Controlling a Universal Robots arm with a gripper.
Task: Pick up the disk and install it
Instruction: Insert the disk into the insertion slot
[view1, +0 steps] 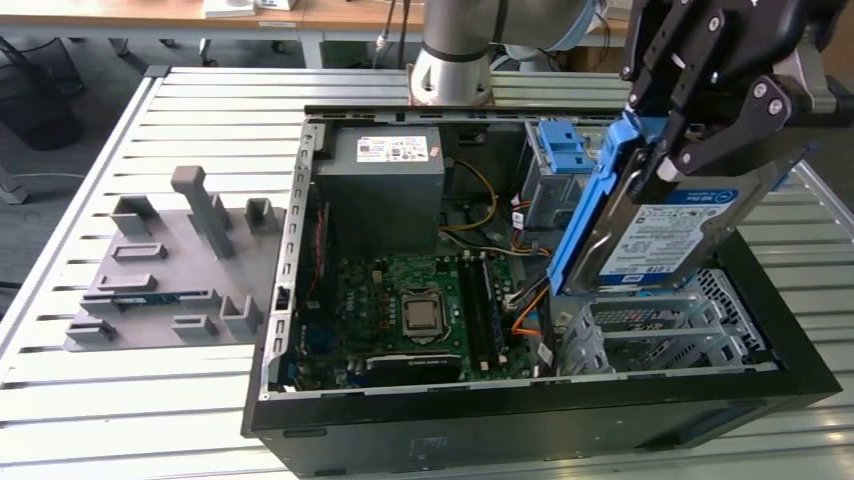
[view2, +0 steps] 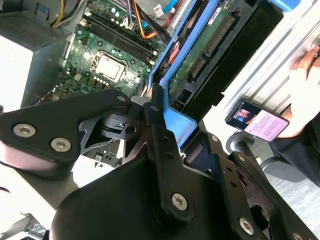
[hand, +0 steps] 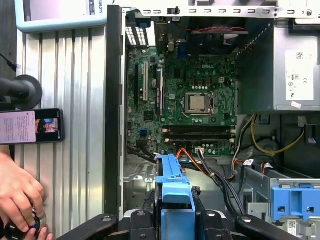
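The disk (view1: 665, 238) is a silver drive with a white and blue label, clipped in a blue carrier frame. It hangs on edge, tilted, above the right side of the open computer case (view1: 534, 420) in the exterior view. My gripper (view1: 671, 140) is shut on its upper end. The second wrist view shows the disk's (view2: 200, 55) green circuit underside and connector past the black fingers (view2: 155, 107). In the first wrist view the blue carrier of the disk (hand: 175, 182) sticks out of the gripper (hand: 175, 220) over the case's grey metal bay (view1: 667, 320).
Inside the case are the motherboard (view1: 414, 300), a grey power supply (view1: 384, 185) and a blue-latched drive cage (view1: 563, 150). A grey fixture plate (view1: 174, 270) lies on the slatted table at the exterior view's left. A person's hand (hand: 20, 195) and a phone (hand: 30, 126) are beside the case.
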